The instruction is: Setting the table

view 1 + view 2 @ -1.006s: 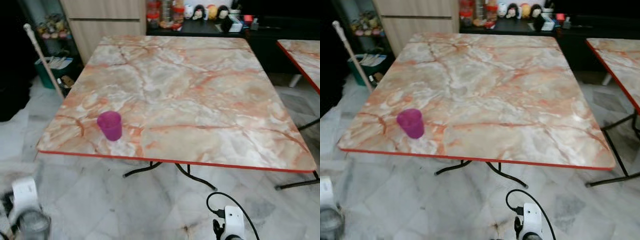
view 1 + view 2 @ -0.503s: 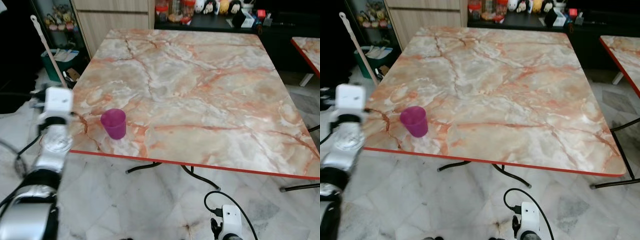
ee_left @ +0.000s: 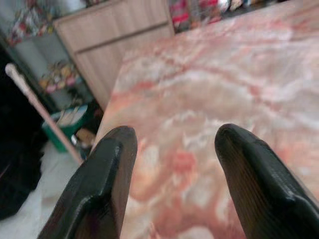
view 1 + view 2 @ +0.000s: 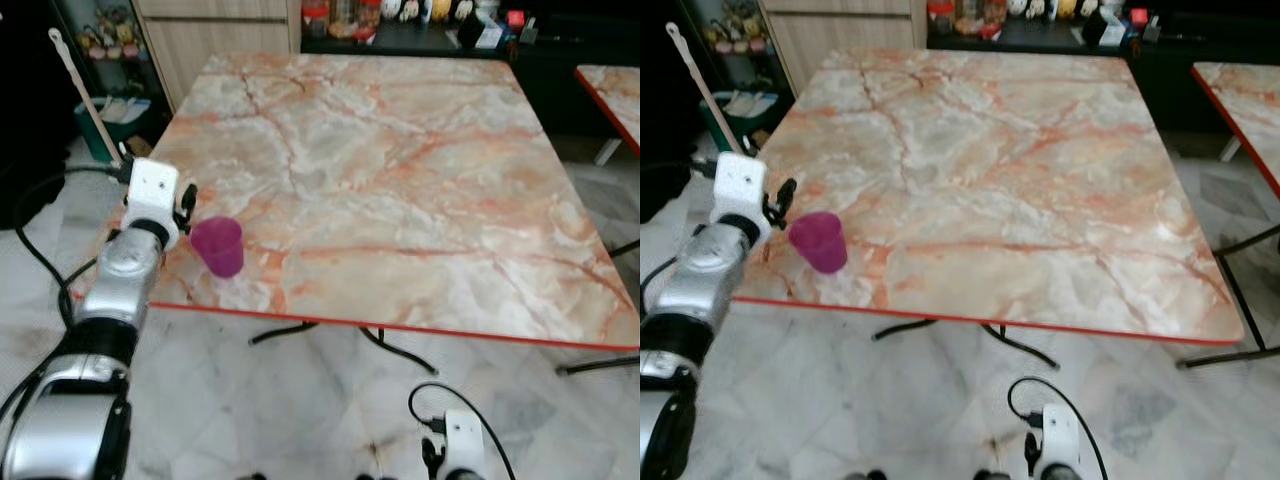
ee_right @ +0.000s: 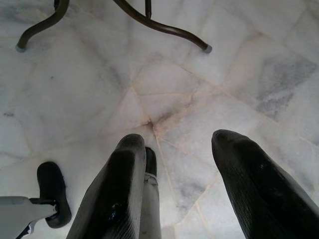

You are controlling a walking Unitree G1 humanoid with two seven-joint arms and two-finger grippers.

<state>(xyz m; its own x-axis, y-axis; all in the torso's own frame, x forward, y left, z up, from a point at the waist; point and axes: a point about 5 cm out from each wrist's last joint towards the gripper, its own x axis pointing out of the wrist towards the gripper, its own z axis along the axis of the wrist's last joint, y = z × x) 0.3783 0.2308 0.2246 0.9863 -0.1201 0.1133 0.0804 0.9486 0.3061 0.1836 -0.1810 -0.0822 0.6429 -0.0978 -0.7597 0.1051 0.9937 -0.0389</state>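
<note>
One translucent magenta plastic cup [image 4: 218,246] stands upright at the lower left of the frame, near the front edge of the square pink-veined marble table with red rim [image 4: 400,180]. The left gripper [image 3: 174,149], fingers spread apart and holding nothing, hovers over the table's left edge just beside the cup. The right gripper [image 5: 174,164] hangs low over the pale marble floor tiles [image 5: 174,84], fingers parted.

We see a translucent magenta cup [image 4: 219,246] standing upright, mouth up, on the marble table [image 4: 400,180], just beside our left pincer [image 4: 186,203], apparently untouched.
</note>
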